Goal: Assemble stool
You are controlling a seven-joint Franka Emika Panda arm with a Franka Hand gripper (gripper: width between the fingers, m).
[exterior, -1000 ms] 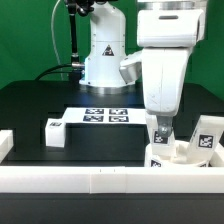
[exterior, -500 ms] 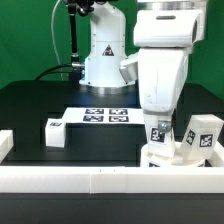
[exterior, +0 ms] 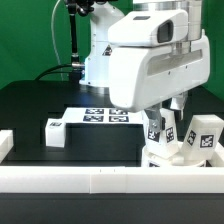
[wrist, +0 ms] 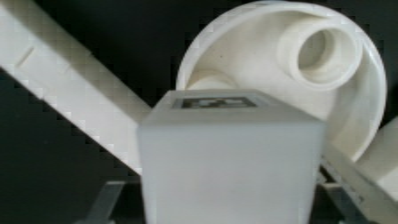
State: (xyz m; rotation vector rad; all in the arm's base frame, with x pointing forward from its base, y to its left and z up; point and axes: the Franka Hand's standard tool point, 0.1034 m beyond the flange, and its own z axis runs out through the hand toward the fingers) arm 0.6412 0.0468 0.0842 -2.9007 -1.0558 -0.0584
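White blocky plastic leg [exterior: 55,132] lies alone at the exterior view's left on the black surface [exterior: 30,105], beside the marker board [exterior: 100,116]. Further right, the pincer [wrist: 228,195] has just closed narrow onto a second tagged white leg [wrist: 231,140] and turned its wrist, just over the round white seat disc [exterior: 168,157]. Seating that leg looks next. A third leg [exterior: 206,135] stands rightmost.

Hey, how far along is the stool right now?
The rightmost leg looks fitted. The gripper is shut on one leg, upright at the seat. Still left: screwing in the held leg, and a third leg lying apart at the exterior view's left.
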